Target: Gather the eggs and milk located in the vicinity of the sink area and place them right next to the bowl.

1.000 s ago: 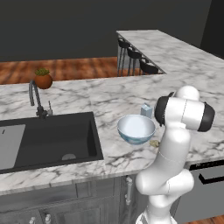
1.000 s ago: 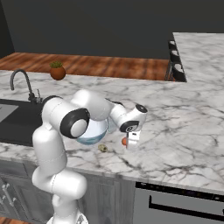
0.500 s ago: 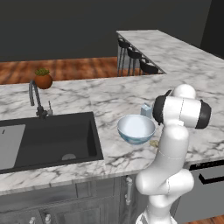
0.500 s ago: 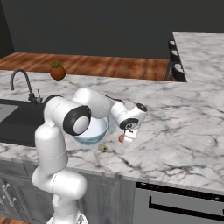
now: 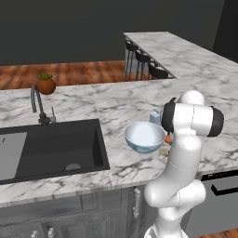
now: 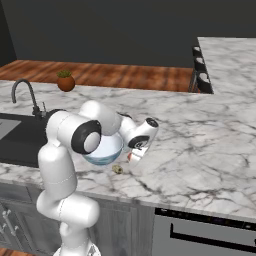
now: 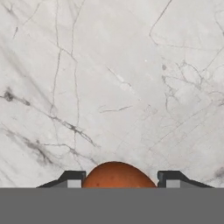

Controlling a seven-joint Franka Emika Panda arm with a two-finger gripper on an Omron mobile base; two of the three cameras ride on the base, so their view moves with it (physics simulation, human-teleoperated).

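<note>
My gripper point(image 6: 133, 158) hangs just above the marble counter, right of the pale blue bowl point(image 6: 103, 150), shut on a rounded orange-brown, egg-shaped thing point(image 7: 115, 175) that sits between the two finger tips point(image 7: 73, 177). The same orange thing point(image 5: 168, 138) peeks out beside my arm. A tiny yellowish-tan egg point(image 6: 117, 169) lies on the counter at the bowl's front edge. The milk carton point(image 5: 155, 116) stands just behind the bowl point(image 5: 144, 136). The black sink point(image 5: 51, 146) lies to the left.
A dark curved faucet point(image 5: 37, 100) stands behind the sink, with a terracotta plant pot point(image 5: 46, 85) further back. Bar stools point(image 5: 144, 58) line the far counter. Bare marble point(image 6: 200, 145) stretches to the right of the gripper.
The gripper has carried the orange-brown thing leftwards across the counter, closer to the bowl. The bowl, carton and small egg have stayed put.
</note>
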